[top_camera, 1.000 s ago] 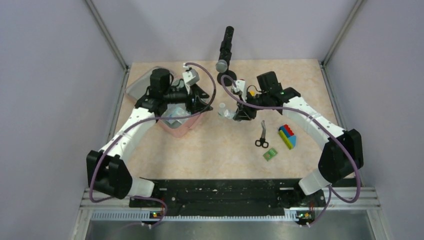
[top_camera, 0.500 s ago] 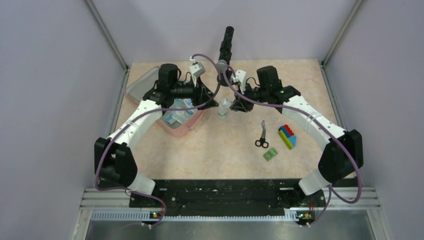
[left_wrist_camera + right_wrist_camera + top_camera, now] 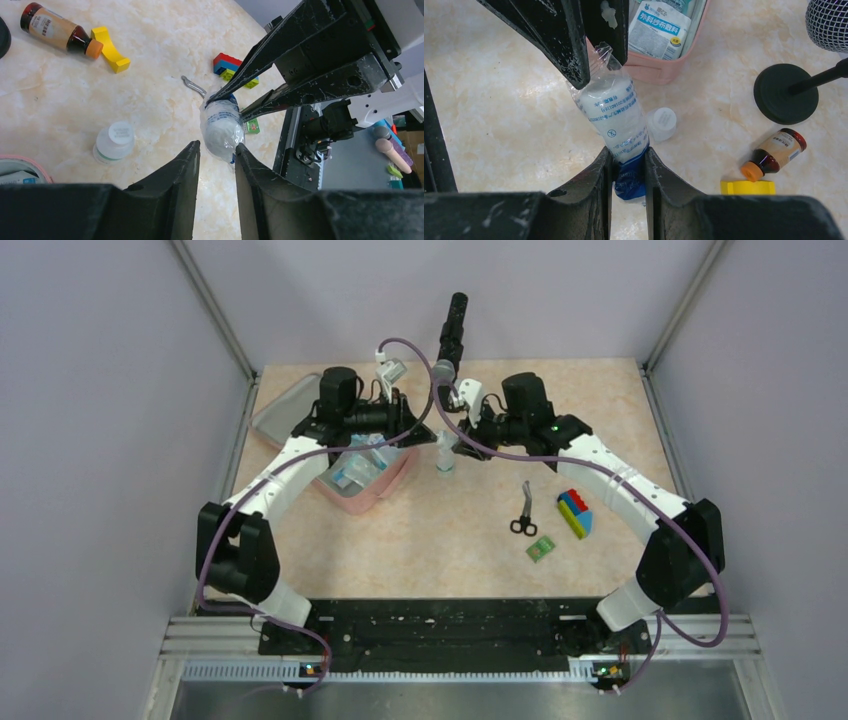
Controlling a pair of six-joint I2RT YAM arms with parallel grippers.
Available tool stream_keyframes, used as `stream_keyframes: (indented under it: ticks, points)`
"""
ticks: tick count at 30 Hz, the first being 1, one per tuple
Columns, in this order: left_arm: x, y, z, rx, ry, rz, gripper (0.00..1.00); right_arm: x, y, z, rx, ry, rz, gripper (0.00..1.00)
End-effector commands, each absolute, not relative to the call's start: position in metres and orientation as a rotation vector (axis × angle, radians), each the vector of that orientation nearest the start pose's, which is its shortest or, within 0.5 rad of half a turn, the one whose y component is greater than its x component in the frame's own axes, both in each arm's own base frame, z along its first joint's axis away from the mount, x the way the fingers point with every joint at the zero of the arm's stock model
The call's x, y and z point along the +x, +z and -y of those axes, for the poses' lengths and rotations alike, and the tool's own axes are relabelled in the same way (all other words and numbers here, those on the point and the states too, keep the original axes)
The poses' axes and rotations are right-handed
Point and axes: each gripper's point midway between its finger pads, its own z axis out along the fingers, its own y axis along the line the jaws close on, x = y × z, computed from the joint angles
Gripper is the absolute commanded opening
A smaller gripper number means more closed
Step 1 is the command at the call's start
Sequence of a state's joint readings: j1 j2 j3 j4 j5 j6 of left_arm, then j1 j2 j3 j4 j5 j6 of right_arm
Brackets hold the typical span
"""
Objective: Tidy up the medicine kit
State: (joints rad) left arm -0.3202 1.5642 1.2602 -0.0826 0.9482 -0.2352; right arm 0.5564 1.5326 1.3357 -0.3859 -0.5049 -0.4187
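**A:** Where is the medicine kit (image 3: 368, 502)?

**B:** At the far left of the table (image 3: 450, 560), partly under the left arm. It is a pink soft case with rounded corners, and it lies open. Its lid (image 3: 280, 412) is folded back flat toward the left wall and shows grey inside a pink rim.

**A:** Anything inside?

**B:** White and blue packets (image 3: 659, 27) lie in the pink base. 1 of them has Chinese text printed on it.

**A:** And the jaws?

**B:** Both are at the same thing, a gauze roll (image 3: 614, 110) sealed in clear plastic. It is held off the table just to the right of the kit. The right gripper (image 3: 628, 155) is clenched on the roll's blue end. The left gripper (image 3: 216, 147) is still closing on the other end.

**A:** What is near the roll?

**B:** A small white bottle (image 3: 662, 122) stands on the table just beside it. A brown bottle (image 3: 776, 150) with an orange cap lies farther back. Scissors (image 3: 523, 515) and a multicoloured toy-brick block (image 3: 574, 512) lie to the right, well apart from the kit.
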Motion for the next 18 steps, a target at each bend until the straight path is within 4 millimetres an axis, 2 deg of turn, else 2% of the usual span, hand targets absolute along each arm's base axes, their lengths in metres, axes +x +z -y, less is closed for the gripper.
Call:
stream_keyframes:
  ticks: [1,3,5,7,13,15,18]
  points:
    - [0.348,0.277,0.27,0.731,-1.3,-1.786,0.35,0.338,0.261,-0.301,-1.223,0.62,-1.634,0.13]
    - [0.349,0.278,0.27,0.731,-1.316,-1.772,0.31,0.338,0.258,-0.301,-1.227,0.62,-1.638,0.13]
    - [0.349,0.278,0.27,0.731,-1.335,-1.761,0.2,0.337,0.256,-0.301,-1.23,0.622,-1.643,0.13]
    - [0.351,0.277,0.27,0.725,-1.343,-1.757,0.02,0.338,0.253,-0.301,-1.226,0.621,-1.653,0.14]
    - [0.355,0.273,0.268,0.707,-1.353,-1.768,0.0,0.342,0.253,-0.302,-1.213,0.618,-1.662,0.14]
    - [0.357,0.275,0.266,0.705,-1.353,-1.759,0.0,0.342,0.251,-0.302,-1.212,0.616,-1.667,0.23]
    - [0.364,0.283,0.255,0.673,-1.339,-1.75,0.0,0.342,0.249,-0.299,-1.209,0.604,-1.691,0.54]
